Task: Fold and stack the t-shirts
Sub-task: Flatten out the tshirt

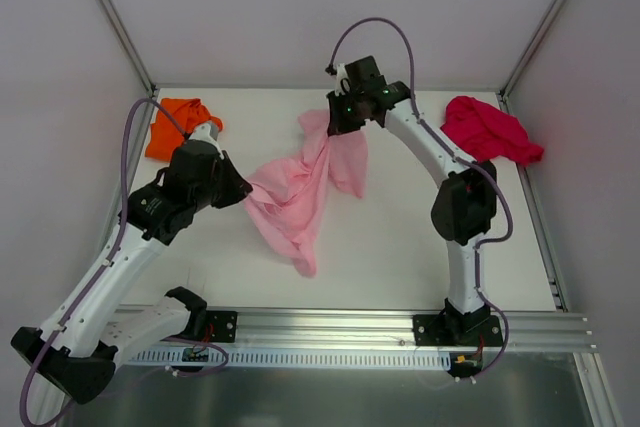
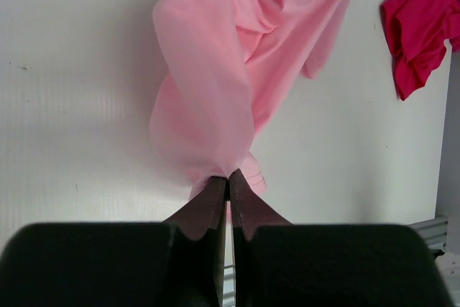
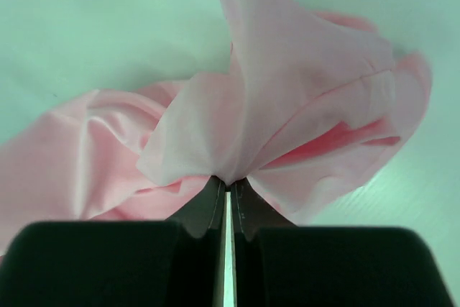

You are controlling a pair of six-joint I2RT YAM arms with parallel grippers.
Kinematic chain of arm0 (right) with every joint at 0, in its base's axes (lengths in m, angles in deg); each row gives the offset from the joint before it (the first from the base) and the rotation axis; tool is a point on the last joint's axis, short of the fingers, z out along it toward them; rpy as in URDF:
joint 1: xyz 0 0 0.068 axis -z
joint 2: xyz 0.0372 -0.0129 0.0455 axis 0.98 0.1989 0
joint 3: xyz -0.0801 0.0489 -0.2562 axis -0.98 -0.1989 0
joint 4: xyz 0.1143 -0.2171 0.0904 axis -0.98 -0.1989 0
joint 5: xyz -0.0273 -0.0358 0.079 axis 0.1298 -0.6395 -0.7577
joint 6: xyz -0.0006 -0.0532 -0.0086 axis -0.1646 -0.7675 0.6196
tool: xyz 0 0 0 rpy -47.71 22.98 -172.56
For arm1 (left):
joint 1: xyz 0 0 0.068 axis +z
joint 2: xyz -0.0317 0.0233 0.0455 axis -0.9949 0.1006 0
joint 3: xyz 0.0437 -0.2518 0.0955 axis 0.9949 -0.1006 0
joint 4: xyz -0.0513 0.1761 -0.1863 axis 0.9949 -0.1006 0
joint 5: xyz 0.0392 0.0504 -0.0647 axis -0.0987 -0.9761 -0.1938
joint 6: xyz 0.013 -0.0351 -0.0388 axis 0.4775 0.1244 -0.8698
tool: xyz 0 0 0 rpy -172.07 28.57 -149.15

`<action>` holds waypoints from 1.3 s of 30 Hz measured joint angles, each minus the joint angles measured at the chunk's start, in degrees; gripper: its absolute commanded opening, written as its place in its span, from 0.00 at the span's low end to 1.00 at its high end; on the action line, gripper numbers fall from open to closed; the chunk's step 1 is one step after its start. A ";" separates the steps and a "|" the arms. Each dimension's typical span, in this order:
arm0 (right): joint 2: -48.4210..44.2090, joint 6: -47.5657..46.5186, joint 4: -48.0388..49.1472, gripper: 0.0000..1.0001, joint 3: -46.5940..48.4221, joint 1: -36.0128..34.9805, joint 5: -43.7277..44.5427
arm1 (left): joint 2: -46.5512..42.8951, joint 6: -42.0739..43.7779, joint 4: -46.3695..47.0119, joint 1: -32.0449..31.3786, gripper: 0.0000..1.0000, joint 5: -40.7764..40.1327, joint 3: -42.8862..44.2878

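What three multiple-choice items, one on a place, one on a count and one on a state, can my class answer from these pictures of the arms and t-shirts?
1. Where does the orange t-shirt lie?
A. far left corner of the table
B. far right corner
C. near edge, middle

2. How many t-shirts are in view?
A. two
B. three
C. four

3. How do the two arms' jaws stand?
A. both shut on the pink t-shirt
B. both open above it
C. only the left shut on it

Answers:
1 A: the top view shows it crumpled in the far left corner.
2 B: orange, pink and the red t-shirt at far right.
3 A: each wrist view shows pink cloth pinched between closed jaws.
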State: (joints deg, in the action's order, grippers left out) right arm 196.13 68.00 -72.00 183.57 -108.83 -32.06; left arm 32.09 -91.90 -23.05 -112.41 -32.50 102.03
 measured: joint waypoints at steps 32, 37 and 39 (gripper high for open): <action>-25.40 -7.28 -7.72 0.66 -7.80 0.00 11.96 | 4.22 2.60 7.26 0.00 0.00 3.48 -0.61; -24.87 -5.99 -8.63 0.60 -15.08 0.00 12.37 | 3.37 2.58 7.26 -0.02 0.00 3.48 -0.61; -24.92 -5.14 -7.72 0.58 -20.52 0.00 12.46 | 3.19 2.58 7.26 -0.02 0.00 3.48 -0.61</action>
State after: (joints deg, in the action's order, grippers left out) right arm 171.22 62.86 -79.72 163.04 -108.83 -19.60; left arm 35.29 -89.32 -15.80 -112.43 -29.03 101.42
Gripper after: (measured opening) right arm 0.596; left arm 0.009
